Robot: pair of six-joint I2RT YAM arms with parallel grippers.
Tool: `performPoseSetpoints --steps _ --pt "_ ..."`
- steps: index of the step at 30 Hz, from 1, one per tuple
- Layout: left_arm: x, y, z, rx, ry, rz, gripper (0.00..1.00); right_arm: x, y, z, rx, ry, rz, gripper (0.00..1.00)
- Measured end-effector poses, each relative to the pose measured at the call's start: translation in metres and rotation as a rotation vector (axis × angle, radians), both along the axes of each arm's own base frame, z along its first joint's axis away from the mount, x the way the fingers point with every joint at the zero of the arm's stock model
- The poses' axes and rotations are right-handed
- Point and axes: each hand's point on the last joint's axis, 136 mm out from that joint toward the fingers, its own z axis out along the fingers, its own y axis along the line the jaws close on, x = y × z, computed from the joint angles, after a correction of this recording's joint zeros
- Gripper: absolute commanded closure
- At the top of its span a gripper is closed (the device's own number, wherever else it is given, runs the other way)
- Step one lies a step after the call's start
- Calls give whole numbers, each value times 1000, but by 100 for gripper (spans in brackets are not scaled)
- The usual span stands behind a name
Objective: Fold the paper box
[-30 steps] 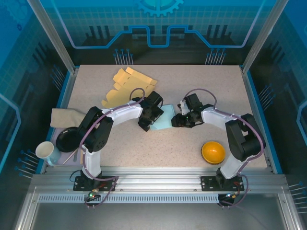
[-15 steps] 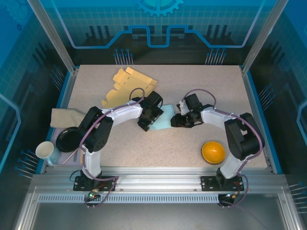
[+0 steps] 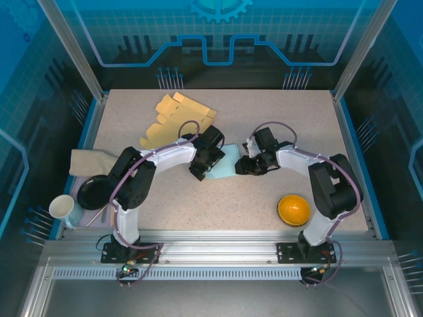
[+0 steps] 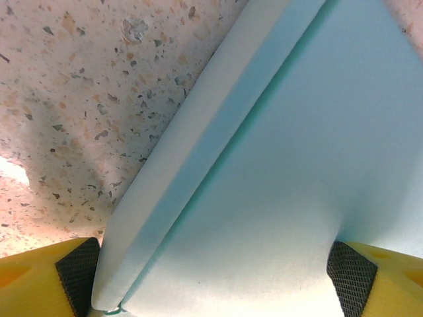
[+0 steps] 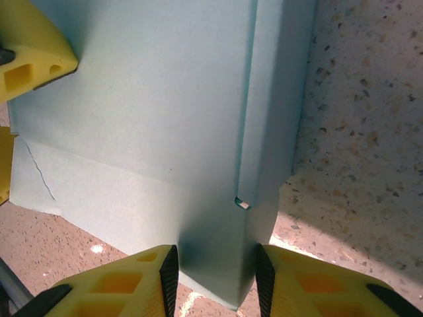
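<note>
- The right fingers (image 5: 119, 287) are part open around a corner of the light blue paper box (image 5: 152, 119). The corner shows between the pads, and a folded flap runs away from them.
- The left fingers (image 4: 76, 277), spread wide, grip the box across a folded edge. Both pads touch it, and the frame cuts off their lower parts.
- Beyond that edge lies the speckled desk (image 4: 79, 86).
- From above, the box lies flat between the two sets of fingers, largely covered by them.
- Well behind the left fingers lies a flat yellow cardboard cutout (image 3: 175, 115).
</note>
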Motion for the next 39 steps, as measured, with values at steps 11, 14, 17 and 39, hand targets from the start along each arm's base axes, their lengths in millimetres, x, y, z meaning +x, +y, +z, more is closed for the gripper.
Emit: performPoseSetpoints --steps 11,14,17,39 --pt "0 1 0 1 1 2 8 3 0 -4 3 -41 13 67" --pt "1 2 0 2 1 5 8 4 0 -6 12 -69 13 67" --pt "1 2 0 1 1 6 8 5 -1 -6 12 -98 15 67" --pt "2 1 -2 -1 -2 5 8 14 -7 -12 -42 -266 -17 69"
